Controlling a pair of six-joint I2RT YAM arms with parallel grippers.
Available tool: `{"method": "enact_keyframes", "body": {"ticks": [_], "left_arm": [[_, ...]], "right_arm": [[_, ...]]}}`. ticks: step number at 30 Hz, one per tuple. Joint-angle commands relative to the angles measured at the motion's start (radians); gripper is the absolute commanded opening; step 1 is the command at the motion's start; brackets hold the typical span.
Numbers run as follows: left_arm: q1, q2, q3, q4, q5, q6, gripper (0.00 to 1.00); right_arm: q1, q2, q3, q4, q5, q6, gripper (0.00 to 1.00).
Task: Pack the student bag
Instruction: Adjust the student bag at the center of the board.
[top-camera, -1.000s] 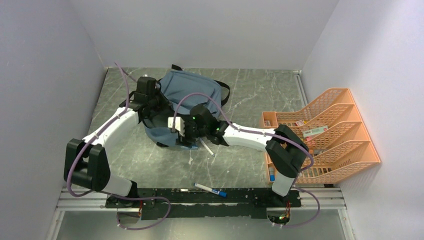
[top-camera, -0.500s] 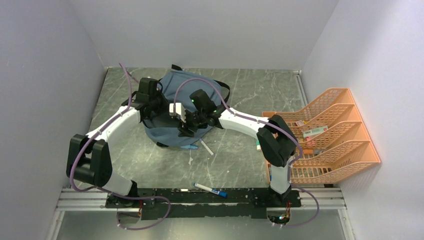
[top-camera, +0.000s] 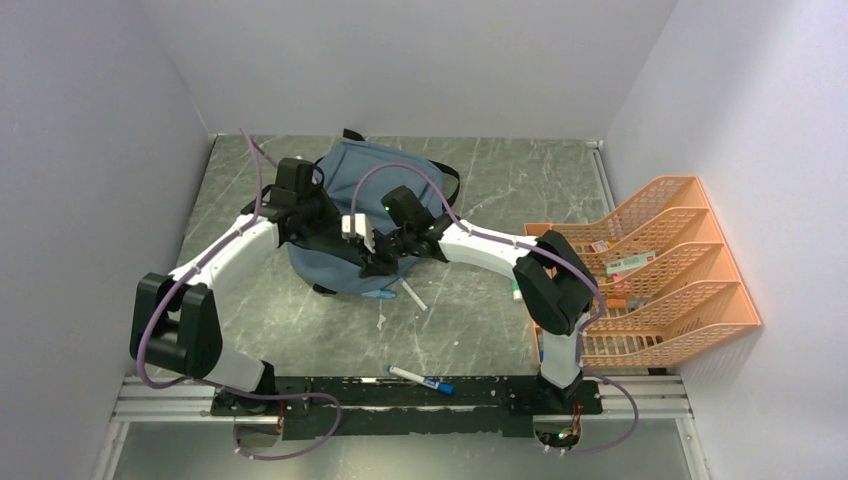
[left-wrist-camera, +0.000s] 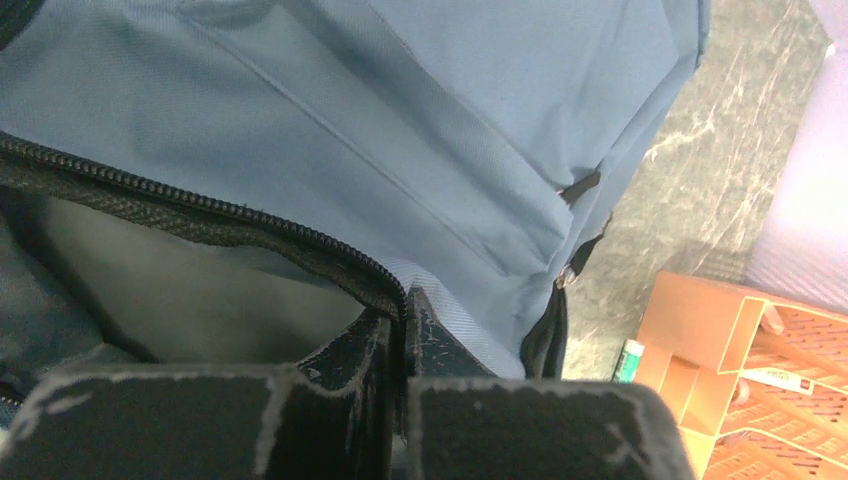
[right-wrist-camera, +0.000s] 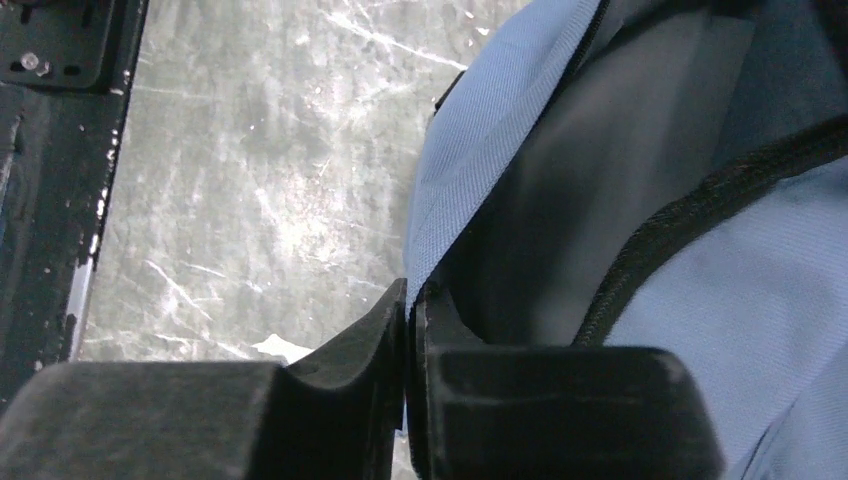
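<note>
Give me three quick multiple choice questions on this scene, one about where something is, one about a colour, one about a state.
1. The orange tray rack stands: A at the right side of the table; B at its left side; C in the middle.
2. The zipper of the student bag is: A white; B black; C orange.
3. The bag's main opening is: A zipped shut; B open; C covered by a book.
Answers: 1 A, the rack is on the right in the top view; 2 B, black teeth show in the left wrist view; 3 B, the bag's inside shows past the parted zipper.
</note>
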Motion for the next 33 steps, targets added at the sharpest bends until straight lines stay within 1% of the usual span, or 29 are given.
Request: {"method": "enact_keyframes", "body": {"ticks": [1, 5, 8, 10, 12, 16, 21, 25, 28, 33], "left_arm": [[0.009, -0.057, -0.04, -0.035, 0.045, 0.034, 0.05], [0.009, -0.087, -0.061, -0.067, 0.069, 0.063, 0.05], [0.009, -0.095, -0.059, -0.098, 0.088, 0.106, 0.08], [0.009, -0.094, -0.053, -0.12, 0.102, 0.141, 0.14], [0.009, -0.091, -0.043, -0.15, 0.104, 0.172, 0.24], [0.009, -0.098, -0.039, -0.18, 0.109, 0.207, 0.43], [0.009, -0.115, -0.02, -0.222, 0.121, 0.219, 0.53], [0.009, -0.153, 0.028, -0.249, 0.132, 0.222, 0.57], [0.009, -0.185, 0.055, -0.253, 0.113, 0.224, 0.57], [0.009, -0.209, 0.114, -0.282, 0.06, 0.238, 0.58]], "right_arm": [[-0.001, -0.046, 0.004, 0.048, -0.046, 0.033, 0.01], [-0.002, -0.061, -0.002, 0.09, -0.061, 0.056, 0.0], [-0.006, -0.082, -0.027, 0.152, -0.067, 0.084, 0.0], [-0.011, -0.096, -0.046, 0.189, -0.059, 0.105, 0.0], [-0.014, -0.109, -0.063, 0.236, -0.05, 0.118, 0.0], [-0.017, -0.126, -0.08, 0.266, -0.036, 0.127, 0.0], [-0.022, -0.137, -0.096, 0.28, -0.036, 0.13, 0.0], [-0.022, -0.124, -0.086, 0.25, -0.037, 0.114, 0.0], [-0.023, -0.127, -0.095, 0.245, -0.034, 0.103, 0.0], [-0.022, -0.145, -0.128, 0.295, -0.055, 0.124, 0.0]]}}
